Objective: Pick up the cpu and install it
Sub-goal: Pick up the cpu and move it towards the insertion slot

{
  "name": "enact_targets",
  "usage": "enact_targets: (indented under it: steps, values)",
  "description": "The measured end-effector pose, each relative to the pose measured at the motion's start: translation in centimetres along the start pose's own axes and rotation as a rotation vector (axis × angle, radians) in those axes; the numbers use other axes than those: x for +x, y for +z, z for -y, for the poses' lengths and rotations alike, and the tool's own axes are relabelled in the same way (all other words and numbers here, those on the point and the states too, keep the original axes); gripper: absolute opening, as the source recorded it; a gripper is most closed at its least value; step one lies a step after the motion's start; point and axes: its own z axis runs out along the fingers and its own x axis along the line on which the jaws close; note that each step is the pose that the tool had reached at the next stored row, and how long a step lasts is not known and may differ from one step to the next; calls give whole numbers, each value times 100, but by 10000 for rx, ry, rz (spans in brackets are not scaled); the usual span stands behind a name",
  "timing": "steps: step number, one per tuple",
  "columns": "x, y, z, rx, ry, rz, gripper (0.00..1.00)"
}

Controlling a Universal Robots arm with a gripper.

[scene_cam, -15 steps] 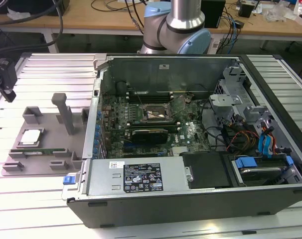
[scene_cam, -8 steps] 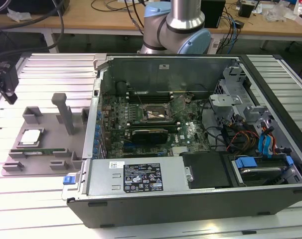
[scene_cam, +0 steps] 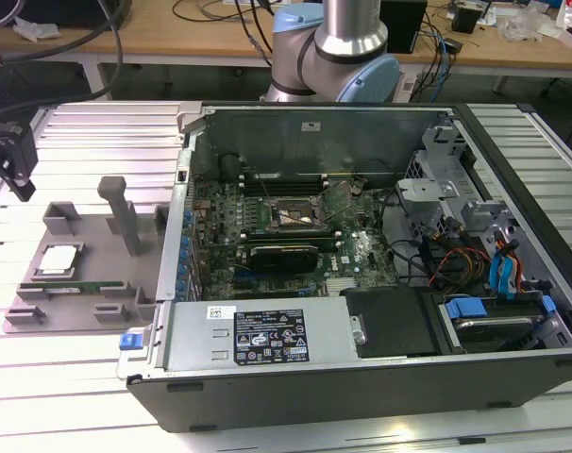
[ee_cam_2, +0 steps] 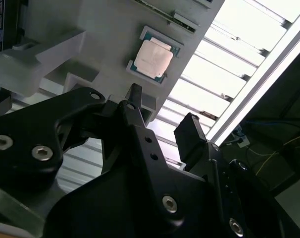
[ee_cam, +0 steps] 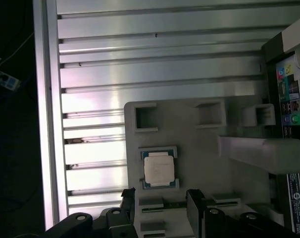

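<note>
The cpu (scene_cam: pixel 58 260), a flat square chip with a silver-grey top, lies in a recess of the grey tray (scene_cam: pixel 88 236) at the exterior view's left, beside the open computer case. My black gripper (scene_cam: pixel 8 179) hangs above the tray and clear of it. In both wrist views the cpu (ee_cam_2: pixel 152 58) (ee_cam: pixel 159 168) lies just beyond the gripper (ee_cam_2: pixel 162 111) (ee_cam: pixel 161 198), untouched. The two fingers stand open with nothing between them. The motherboard's socket (scene_cam: pixel 291 217) sits in the middle of the case.
A tall grey post (scene_cam: pixel 126 212) rises from the tray between the cpu and the case wall (scene_cam: pixel 177 217). A long black graphics card (scene_cam: pixel 284 255) lies just in front of the socket. Cables and drive bays (scene_cam: pixel 475 255) fill the case's right side. The arm's base (scene_cam: pixel 333 47) stands behind the case.
</note>
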Motion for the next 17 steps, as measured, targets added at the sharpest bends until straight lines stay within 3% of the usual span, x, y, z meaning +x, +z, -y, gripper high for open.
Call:
enact_targets:
  steps: [17]
  values:
    - [3, 130, 6, 0, 0, -1, 54]
